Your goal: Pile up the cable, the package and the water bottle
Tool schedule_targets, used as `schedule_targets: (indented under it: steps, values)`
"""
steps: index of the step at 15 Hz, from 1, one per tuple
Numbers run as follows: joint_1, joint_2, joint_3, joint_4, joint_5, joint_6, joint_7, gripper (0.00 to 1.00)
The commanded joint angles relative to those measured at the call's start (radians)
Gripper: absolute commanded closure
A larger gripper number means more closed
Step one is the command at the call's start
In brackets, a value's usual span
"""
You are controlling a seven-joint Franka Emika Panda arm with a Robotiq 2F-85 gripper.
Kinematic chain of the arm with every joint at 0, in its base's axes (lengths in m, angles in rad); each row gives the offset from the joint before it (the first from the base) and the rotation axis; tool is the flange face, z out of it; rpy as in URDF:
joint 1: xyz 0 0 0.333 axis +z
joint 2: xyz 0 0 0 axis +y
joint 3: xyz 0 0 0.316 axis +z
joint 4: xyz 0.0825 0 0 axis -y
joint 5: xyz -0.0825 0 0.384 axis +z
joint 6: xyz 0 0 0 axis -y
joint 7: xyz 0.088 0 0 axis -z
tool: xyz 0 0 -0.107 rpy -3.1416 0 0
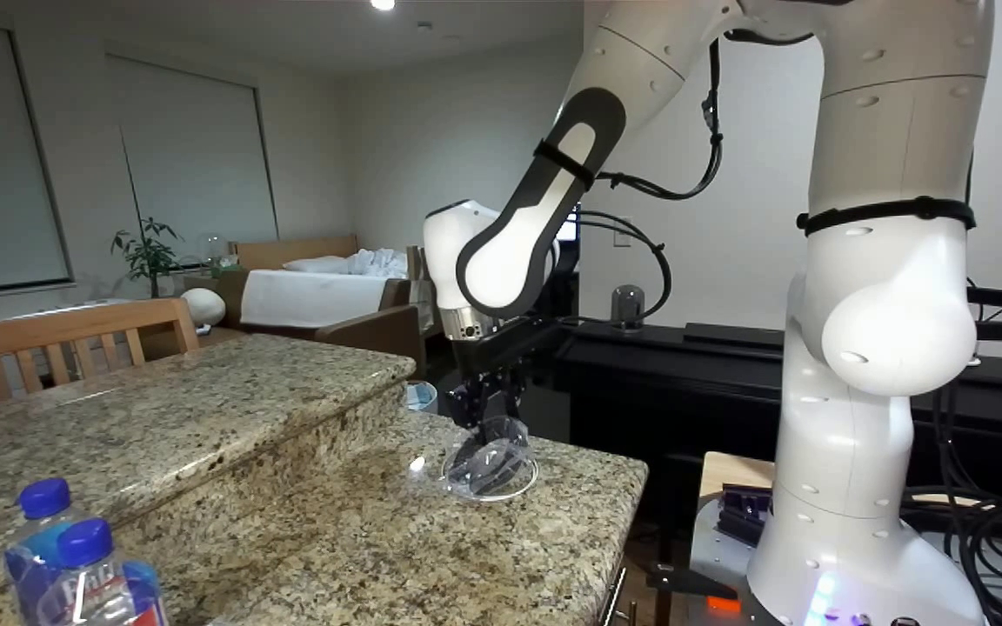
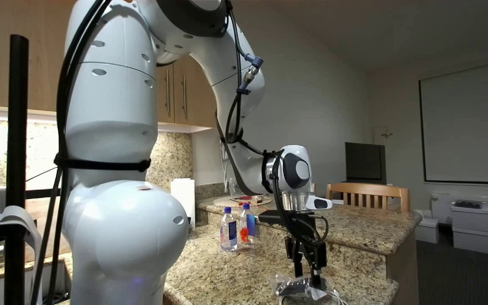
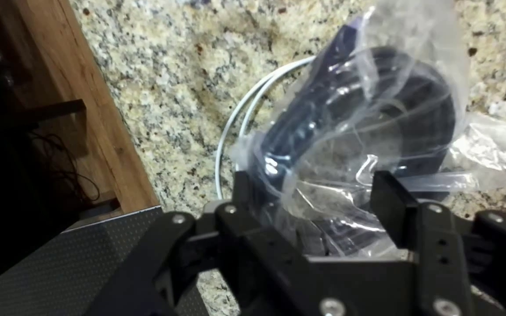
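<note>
The package, a clear plastic bag with a dark curved item inside, lies on top of the white cable near the counter's end. The package shows in the wrist view (image 3: 424, 87) and in both exterior views (image 1: 494, 465) (image 2: 290, 288). The white cable (image 3: 218, 175) is coiled in a loop that sticks out from under it; it also shows in an exterior view (image 1: 514, 495). Two water bottles with blue caps stand upright on the counter (image 2: 228, 231) (image 2: 247, 224), away from the package. My gripper (image 3: 310, 186) is open, its fingers pointing down at the package, with plastic between them.
The granite counter (image 1: 431, 556) has a raised ledge (image 1: 205, 391) along one side and a drop-off beside the package. A round mat with small items (image 2: 227, 201) lies on the ledge. A paper towel roll (image 2: 182, 199) stands behind the bottles.
</note>
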Motion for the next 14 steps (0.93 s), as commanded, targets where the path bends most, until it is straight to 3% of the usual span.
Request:
schedule_targets:
  steps: [1,6,11,14]
  values:
    - [-0.005,-0.041,0.017,0.004,-0.041,-0.064,0.073,0.01]
    - [0.014,-0.073,0.054,0.030,-0.021,-0.100,0.059,0.00]
    - [0.089,-0.060,0.147,0.094,0.017,-0.099,0.010,0.00]
    - [0.138,-0.037,0.189,0.159,0.100,-0.082,-0.073,0.00]
